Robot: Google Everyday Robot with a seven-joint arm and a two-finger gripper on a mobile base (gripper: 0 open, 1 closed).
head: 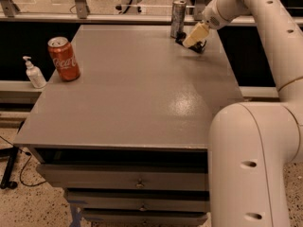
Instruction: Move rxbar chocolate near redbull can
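Though mostly covered by the hand [191, 41], can just make out the rxbar chocolate [199, 47] as a low dark sliver flat on the table [142, 98], at the far right corner, just beside the foot of the redbull can [178, 18]. Cannot tell whether touching the can or a little apart from it. Cannot tell either how the hand stands, whether wide, narrow or clamped on the bar; only see it low over the wrapper, slanting down from the right.

Judging by the thin, flat form: light, probably a little bendy, with a slick film wrapper prone to sliding under pressure. Not fragile, yet squashable, so worth gripping gently. Best taken from above, across the short width near the middle, pinching the two long edges. Better to avoid the ends, likely to fold and slip. Little height to catch, so need to come right down to the table. Easy to topple a slim upright can so close by; keep any sweep clear of it.

As for looks: black or nearly so, no lettering readable here. Well apart on the left, a red Coca-Cola can [63, 59] and, beyond the table's edge, a small white pump bottle [34, 73].
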